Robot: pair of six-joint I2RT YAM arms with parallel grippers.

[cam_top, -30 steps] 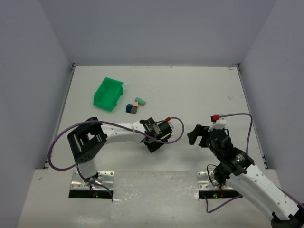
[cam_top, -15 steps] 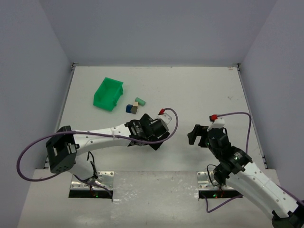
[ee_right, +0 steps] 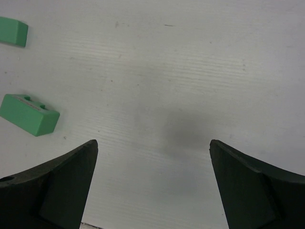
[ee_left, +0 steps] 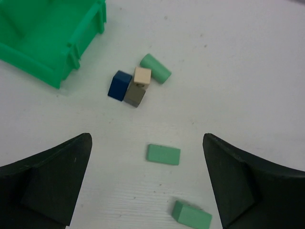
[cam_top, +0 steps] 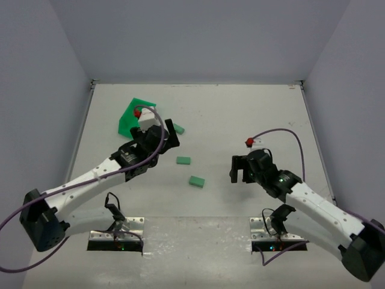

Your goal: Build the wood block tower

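Observation:
No stack stands; the blocks lie loose. In the left wrist view a dark blue block (ee_left: 119, 84), a beige block (ee_left: 142, 76) and a grey block (ee_left: 135, 95) touch in a cluster beside a pale green cylinder (ee_left: 156, 68). Nearer lie a flat green block (ee_left: 163, 154) and a second green block (ee_left: 192, 215); they also show in the top view (cam_top: 183, 161) (cam_top: 197, 181). My left gripper (cam_top: 163, 137) (ee_left: 147, 181) is open and empty above the cluster, hiding it from the top camera. My right gripper (cam_top: 239, 170) (ee_right: 152, 186) is open and empty, right of the two green blocks (ee_right: 28, 114) (ee_right: 12, 31).
A bright green plastic bin (cam_top: 129, 117) (ee_left: 43, 43) stands at the back left, partly behind my left arm and close to the block cluster. White walls enclose the table on the left, back and right.
My left arm has swung from the table's middle back and left to the block cluster by the bin. Two green blocks now show where it was. My right gripper has shifted slightly left.

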